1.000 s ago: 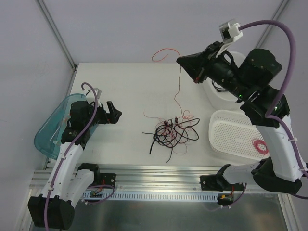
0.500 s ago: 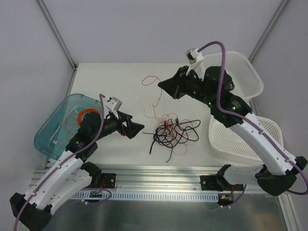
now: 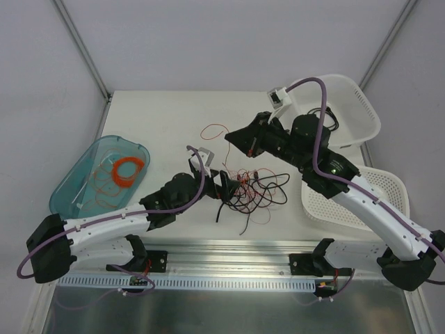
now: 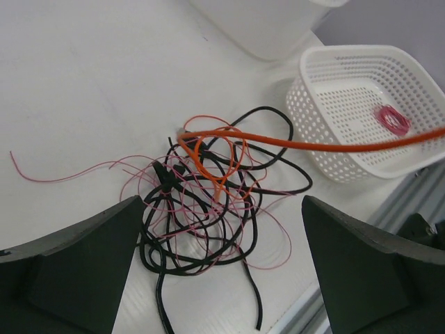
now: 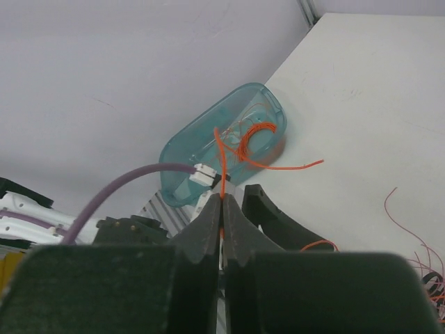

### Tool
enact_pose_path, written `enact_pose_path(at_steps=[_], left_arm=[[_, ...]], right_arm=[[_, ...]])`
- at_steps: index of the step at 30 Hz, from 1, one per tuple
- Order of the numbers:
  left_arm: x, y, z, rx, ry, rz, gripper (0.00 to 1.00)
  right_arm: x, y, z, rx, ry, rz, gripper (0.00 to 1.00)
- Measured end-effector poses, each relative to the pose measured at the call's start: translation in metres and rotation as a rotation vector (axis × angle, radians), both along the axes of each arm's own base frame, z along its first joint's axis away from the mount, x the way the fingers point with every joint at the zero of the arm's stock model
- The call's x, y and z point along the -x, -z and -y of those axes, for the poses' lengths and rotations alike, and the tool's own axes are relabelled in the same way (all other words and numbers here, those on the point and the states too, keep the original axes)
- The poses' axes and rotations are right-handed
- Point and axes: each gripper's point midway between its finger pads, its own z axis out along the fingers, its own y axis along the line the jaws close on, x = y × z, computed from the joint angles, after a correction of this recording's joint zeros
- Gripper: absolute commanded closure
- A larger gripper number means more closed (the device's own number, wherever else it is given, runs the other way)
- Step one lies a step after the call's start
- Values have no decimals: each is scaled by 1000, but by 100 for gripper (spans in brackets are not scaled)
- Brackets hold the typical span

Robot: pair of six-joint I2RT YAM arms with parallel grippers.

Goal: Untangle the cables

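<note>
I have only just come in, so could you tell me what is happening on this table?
Two robot arms are working on a tangle of cables in the middle of the table. The right gripper is shut on one orange wire that runs out of the tangle, holding it up off the surface. The left gripper hangs open just over the tangle, gripping nothing. The black and reddish strands are all knotted together.
</note>
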Motion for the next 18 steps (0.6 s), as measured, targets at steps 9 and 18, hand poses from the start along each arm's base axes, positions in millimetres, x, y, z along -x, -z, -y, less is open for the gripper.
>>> enact_pose_path(at_steps=[9,18], left_arm=[[-30,7,5,71,-247,16,24],[-27,12,32,115,-240,38,100]], right_arm=[[14,-25,18,-91,28,33,99],[15,-23,32,-95,78,39,99]])
